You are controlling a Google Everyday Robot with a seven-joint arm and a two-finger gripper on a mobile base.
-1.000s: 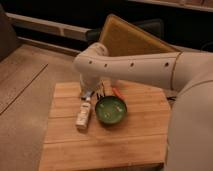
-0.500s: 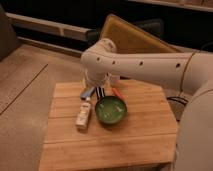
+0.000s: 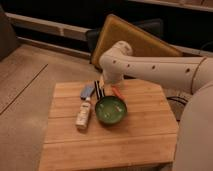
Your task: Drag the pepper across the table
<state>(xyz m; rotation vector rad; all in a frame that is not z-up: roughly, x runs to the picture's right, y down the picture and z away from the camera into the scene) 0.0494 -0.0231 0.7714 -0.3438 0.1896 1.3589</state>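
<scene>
The pepper [image 3: 117, 92] is a small slim orange-red piece lying on the light-brown wooden table [image 3: 140, 135], just behind the green bowl [image 3: 111, 110]. My white arm reaches in from the right and bends down over the far middle of the table. My gripper [image 3: 108, 85] hangs below the wrist, close to the left of the pepper and above the table's far part. The arm's bulk hides most of it.
A black-and-white striped flat item [image 3: 99, 89] and a blue item [image 3: 87, 91] lie left of the gripper. A white bottle [image 3: 83, 114] lies left of the bowl. A mustard-yellow cushioned panel [image 3: 145, 42] leans behind the table.
My arm has shifted right and toward the table's far edge. The striped item and the pepper show more clearly beside the gripper now.
</scene>
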